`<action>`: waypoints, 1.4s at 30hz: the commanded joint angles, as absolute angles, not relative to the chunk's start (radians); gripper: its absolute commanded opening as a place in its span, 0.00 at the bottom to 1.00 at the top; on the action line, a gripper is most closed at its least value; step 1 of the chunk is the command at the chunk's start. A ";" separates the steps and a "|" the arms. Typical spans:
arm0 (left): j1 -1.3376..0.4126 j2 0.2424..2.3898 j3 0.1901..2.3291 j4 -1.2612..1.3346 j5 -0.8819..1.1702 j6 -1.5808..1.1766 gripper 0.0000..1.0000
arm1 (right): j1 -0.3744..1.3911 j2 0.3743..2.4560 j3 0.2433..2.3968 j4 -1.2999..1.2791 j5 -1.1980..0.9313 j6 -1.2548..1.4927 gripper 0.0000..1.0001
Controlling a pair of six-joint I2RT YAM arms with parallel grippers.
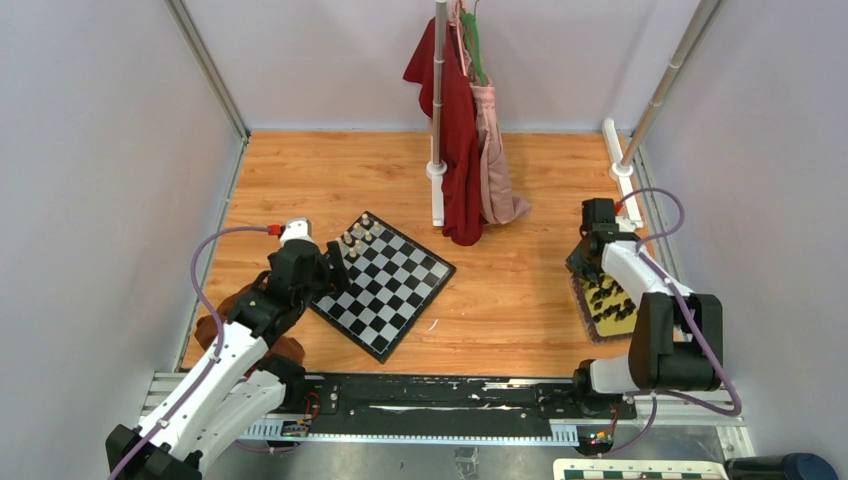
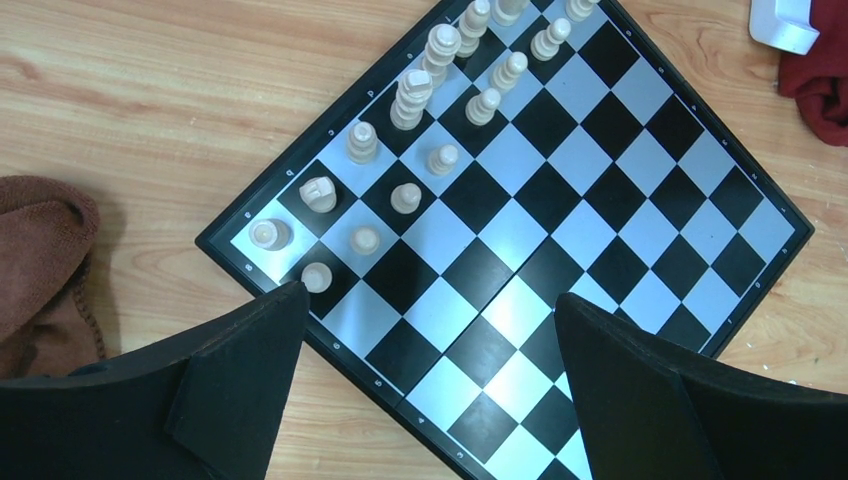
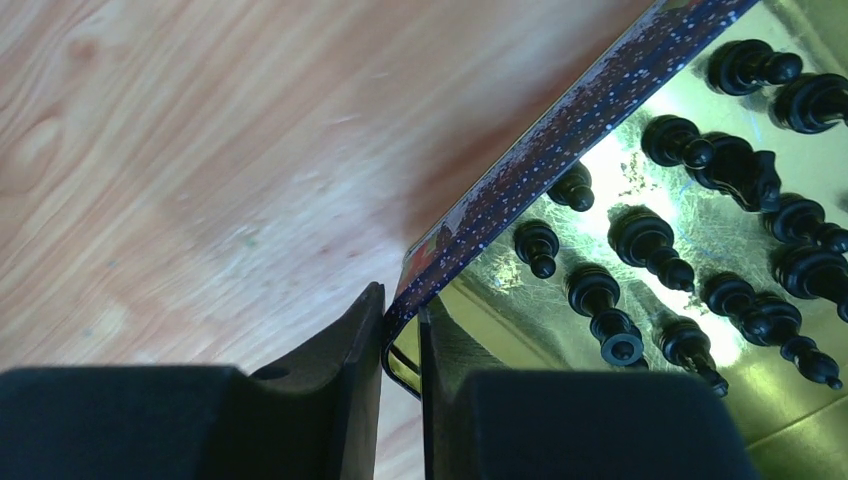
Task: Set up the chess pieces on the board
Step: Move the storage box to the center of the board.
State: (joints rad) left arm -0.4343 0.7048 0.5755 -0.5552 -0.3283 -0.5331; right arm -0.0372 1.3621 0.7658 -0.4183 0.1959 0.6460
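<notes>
The board (image 1: 400, 290) lies turned like a diamond at centre left. Several cream chess pieces (image 2: 410, 100) stand in two rows along its far-left edge (image 1: 357, 232). My left gripper (image 2: 430, 297) hangs open over the board's near-left side (image 1: 335, 272), with nothing between its fingers. Black chess pieces (image 3: 645, 240) stand upright in a shiny gold tray (image 3: 560, 130) at the right (image 1: 583, 305). My right gripper (image 3: 400, 303) is shut on the tray's rim at a corner, one finger outside and one inside (image 1: 583, 262).
A red and a pink garment (image 1: 465, 160) hang from a white stand (image 1: 438, 100) just behind the board. A brown cloth (image 2: 40, 260) lies left of the board beside my left arm. A slanted pole (image 1: 660, 90) rises at the far right, and walls close in both sides.
</notes>
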 commanded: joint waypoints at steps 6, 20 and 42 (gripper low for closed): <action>-0.447 0.712 0.598 -0.563 -0.361 -0.556 1.00 | 0.207 1.523 0.947 -0.455 0.199 0.797 0.00; -0.464 0.739 0.622 -0.568 -0.383 -0.555 1.00 | 0.495 1.785 1.208 -0.489 0.221 0.885 0.00; -0.477 0.749 0.618 -0.583 -0.391 -0.534 1.00 | 0.610 1.902 1.362 -0.501 0.243 0.813 0.31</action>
State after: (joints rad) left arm -0.4679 0.7490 0.5945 -0.5728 -0.3717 -0.5484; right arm 0.5892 1.9049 1.3659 -0.4713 0.2176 0.8673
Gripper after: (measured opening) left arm 0.997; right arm 0.202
